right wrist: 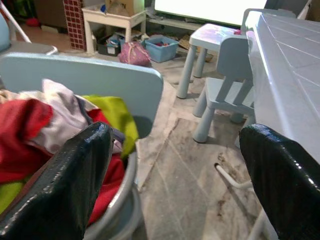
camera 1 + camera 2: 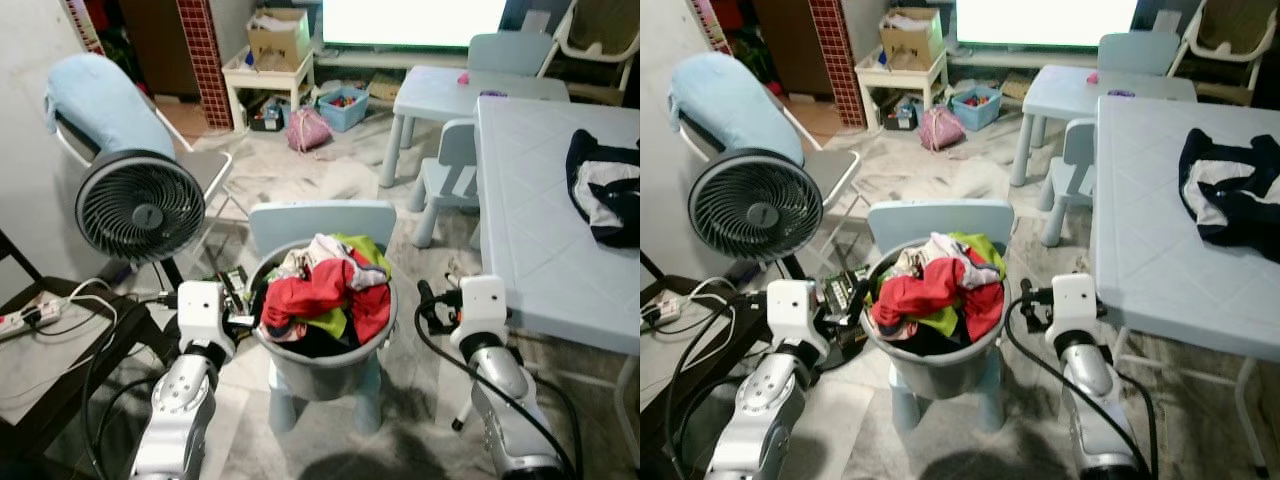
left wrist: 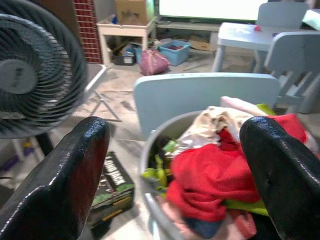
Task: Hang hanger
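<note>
Grey laundry bucket (image 2: 325,375) sits on a small pale-blue chair (image 2: 322,225) dead ahead of the robot, heaped with clothes (image 2: 325,290): red on top, green and white mixed in. No hanger can be made out among them.

Left gripper (image 3: 170,170) is raised at the bucket's 9 o'clock, just beside the rim; fingers (image 3: 60,185) spread wide, nothing between them. Right gripper (image 1: 175,170) is up at the bucket's 3 o'clock, near the rim, fingers (image 1: 65,175) likewise wide apart and empty.

Black fan (image 2: 140,208) stands at 10 o'clock from the bucket, a folding chair with a blue towel (image 2: 105,105) behind it. Light-blue table (image 2: 540,230) at 3 o'clock, dark garment (image 2: 605,185) lying on it. Small table and chair (image 2: 455,170) at 1 o'clock, farther back. Power strip (image 2: 20,320) at far 9 o'clock.
</note>
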Controlling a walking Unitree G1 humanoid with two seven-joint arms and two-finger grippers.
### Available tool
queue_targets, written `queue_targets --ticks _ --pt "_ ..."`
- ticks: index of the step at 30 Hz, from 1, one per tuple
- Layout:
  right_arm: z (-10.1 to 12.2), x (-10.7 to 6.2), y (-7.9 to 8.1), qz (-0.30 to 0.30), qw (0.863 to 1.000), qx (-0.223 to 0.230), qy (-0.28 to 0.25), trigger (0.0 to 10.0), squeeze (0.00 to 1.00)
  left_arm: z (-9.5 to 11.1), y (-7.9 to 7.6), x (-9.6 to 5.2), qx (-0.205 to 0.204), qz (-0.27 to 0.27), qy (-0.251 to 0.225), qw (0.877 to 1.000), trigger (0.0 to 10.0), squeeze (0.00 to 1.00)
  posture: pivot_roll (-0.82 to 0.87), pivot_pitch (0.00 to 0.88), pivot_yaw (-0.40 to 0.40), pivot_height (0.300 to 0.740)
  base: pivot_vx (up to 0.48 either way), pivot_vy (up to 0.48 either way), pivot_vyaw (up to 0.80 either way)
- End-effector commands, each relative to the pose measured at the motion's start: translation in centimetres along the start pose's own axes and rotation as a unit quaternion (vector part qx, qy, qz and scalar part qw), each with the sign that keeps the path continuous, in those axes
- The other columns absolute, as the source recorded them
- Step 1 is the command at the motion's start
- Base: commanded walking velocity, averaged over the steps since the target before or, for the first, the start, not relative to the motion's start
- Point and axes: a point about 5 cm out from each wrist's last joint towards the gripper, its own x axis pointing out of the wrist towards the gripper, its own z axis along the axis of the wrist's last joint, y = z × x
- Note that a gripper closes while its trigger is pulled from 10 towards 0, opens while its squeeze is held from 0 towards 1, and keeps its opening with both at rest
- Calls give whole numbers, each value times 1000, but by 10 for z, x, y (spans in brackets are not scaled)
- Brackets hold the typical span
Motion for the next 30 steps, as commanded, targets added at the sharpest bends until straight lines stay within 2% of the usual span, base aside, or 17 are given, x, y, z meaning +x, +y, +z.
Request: queue_targets --ticks 1,2,5,7,11,13,21,30 --pt "6 1 0 5 1000 9 -15 10000 0 0 2 -1 7 5 0 1000 10000 0 -35 0 43 740 0 0 0" --pt "7 1 1 13 1000 12 -22 10000 0 0 2 0 7 6 1 1000 10000 0 -35 0 44 740 0 0 0" --pt "6 1 4 26 999 -28 -18 10000 0 0 2 0 7 5 0 1000 10000 0 -35 0 44 740 0 0 267" --pt "7 1 4 22 999 -9 -22 10000 0 1 1 0 8 5 0 1000 10000 0 -34 0 43 740 0 0 800" --pt "6 1 2 15 1000 -9 -19 10000 0 0 2 0 8 6 0 1000 10000 0 -33 0 44 740 0 0 800" --pt "5 0 -2 -4 1000 11 -18 10000 0 -1 3 -2 5 11 4 1000 10000 0 -32 0 44 740 0 0 763" --pt "-4 -12 -11 -33 999 9 -1 10000 0 -6 7 -14 10 12 9 1000 10000 0 -39 0 46 740 0 0 0" --pt "-4 -19 -20 -47 999 15 -2 10000 0 -3 10 -15 17 4 8 1000 10000 0 -46 0 58 740 0 0 0"
